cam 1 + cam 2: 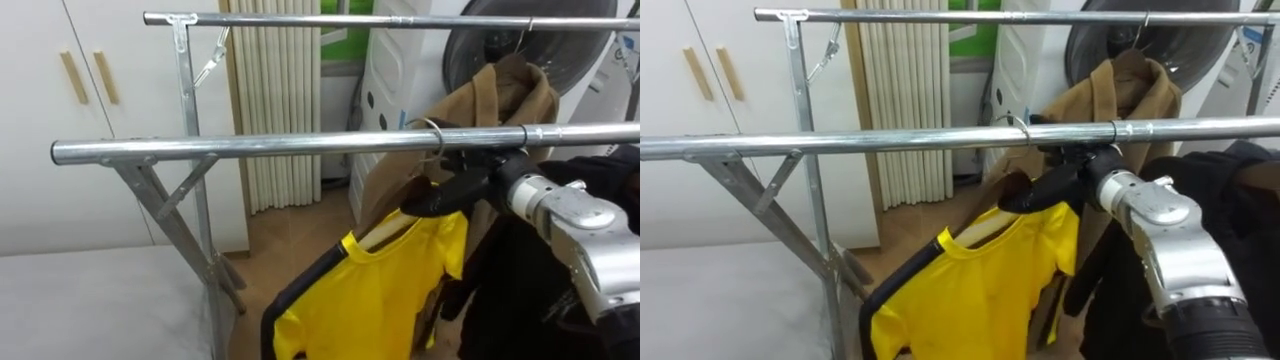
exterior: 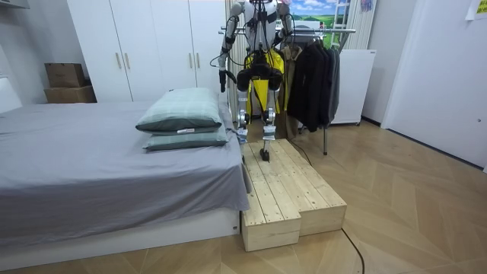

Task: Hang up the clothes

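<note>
Fingers of your right hand [image 1: 468, 186] sit open around the wooden hanger [image 1: 384, 233] carrying 1 yellow short-sleeved T-shirt [image 1: 370, 300]; its wire hook [image 1: 433, 128] sits over the near silver metal rail [image 1: 250, 148], beside a brown coat [image 1: 500, 100].

Shirt [image 1: 380, 300] on a hanger [image 1: 385, 232], apparently on the near rail [image 1: 250, 150]; coat [image 1: 500, 95] behind, on the far rail [image 1: 400, 19].
</note>
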Controlling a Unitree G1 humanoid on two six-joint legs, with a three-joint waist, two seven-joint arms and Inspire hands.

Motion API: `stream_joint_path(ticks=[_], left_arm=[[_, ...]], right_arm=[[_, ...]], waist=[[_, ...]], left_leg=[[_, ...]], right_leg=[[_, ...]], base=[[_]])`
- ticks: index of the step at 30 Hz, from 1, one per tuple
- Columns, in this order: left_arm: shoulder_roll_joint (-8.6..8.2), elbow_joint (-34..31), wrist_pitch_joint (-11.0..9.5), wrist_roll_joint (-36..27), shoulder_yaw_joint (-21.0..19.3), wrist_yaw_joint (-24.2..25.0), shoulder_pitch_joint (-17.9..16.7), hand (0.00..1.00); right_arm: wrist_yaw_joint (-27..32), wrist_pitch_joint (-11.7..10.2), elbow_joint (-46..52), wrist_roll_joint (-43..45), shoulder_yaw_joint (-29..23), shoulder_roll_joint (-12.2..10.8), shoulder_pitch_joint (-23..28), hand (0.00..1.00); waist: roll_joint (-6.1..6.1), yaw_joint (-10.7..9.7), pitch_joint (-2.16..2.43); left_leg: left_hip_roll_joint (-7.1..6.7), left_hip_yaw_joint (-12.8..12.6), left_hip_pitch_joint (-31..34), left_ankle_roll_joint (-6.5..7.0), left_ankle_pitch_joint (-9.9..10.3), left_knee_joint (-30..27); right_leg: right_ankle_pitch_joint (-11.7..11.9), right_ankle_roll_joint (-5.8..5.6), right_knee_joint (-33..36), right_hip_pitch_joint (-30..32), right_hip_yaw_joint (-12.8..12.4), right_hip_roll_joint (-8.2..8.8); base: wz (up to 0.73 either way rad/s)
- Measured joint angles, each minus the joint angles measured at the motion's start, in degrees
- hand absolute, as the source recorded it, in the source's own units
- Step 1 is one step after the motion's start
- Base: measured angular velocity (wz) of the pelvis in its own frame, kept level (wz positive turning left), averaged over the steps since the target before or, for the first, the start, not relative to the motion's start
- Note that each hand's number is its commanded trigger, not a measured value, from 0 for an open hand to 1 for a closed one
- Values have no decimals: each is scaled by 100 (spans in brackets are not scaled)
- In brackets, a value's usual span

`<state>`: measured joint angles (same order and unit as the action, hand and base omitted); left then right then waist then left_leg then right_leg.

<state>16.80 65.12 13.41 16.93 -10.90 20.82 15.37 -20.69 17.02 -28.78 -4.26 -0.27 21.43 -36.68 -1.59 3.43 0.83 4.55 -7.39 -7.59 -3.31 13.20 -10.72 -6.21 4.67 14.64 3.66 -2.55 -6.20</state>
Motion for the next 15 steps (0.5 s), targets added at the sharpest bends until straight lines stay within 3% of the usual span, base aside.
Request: stream_joint_path(ticks=[7, 15], left_arm=[[0, -3, -11, -23, -4, -158, -40, 0], [1, -41, -133, -47, -4, -393, -354, 0]], right_arm=[[261, -43, -2, -401, -115, 107, 224, 0], [552, -278, -2, -867, -406, 106, 758, 0]], waist=[[1, -2, 0], [0, -50, -1]], left_leg=[[12, 5, -68, 0, 0, 1], [6, 7, -107, 0, 0, 2]], right_leg=[[1, 1, -112, -131, 29, -1], [-9, -15, -120, -159, -27, -8]], base=[[3], [-3]])
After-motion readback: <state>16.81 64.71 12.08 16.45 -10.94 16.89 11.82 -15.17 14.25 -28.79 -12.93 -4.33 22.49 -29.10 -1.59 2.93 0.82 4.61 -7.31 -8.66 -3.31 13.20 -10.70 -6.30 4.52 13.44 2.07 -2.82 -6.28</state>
